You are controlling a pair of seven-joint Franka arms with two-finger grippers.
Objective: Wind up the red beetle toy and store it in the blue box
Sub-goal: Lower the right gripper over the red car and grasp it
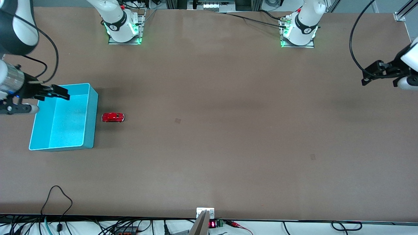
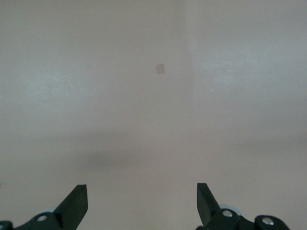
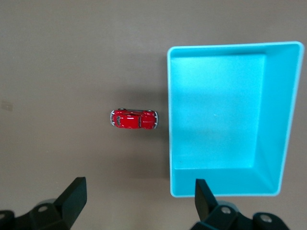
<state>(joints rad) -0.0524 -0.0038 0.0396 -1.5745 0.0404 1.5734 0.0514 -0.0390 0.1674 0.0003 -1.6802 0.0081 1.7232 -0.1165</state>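
I am at the start: my right gripper (image 1: 60, 92), fingers apart, hangs over the empty blue box (image 1: 92, 107) and must drop onto the untouched red beetle toy (image 1: 112, 117) beside it on the surface (image 1: 228, 130), while my left gripper (image 1: 367, 78), also spread, waits.

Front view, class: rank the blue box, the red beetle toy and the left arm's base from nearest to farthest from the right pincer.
1. The blue box: the right pincer hangs open over its rim.
2. The red beetle toy: on the table beside the box, toward the left arm's end.
3. The left arm's base: at the table's edge, much farther along.
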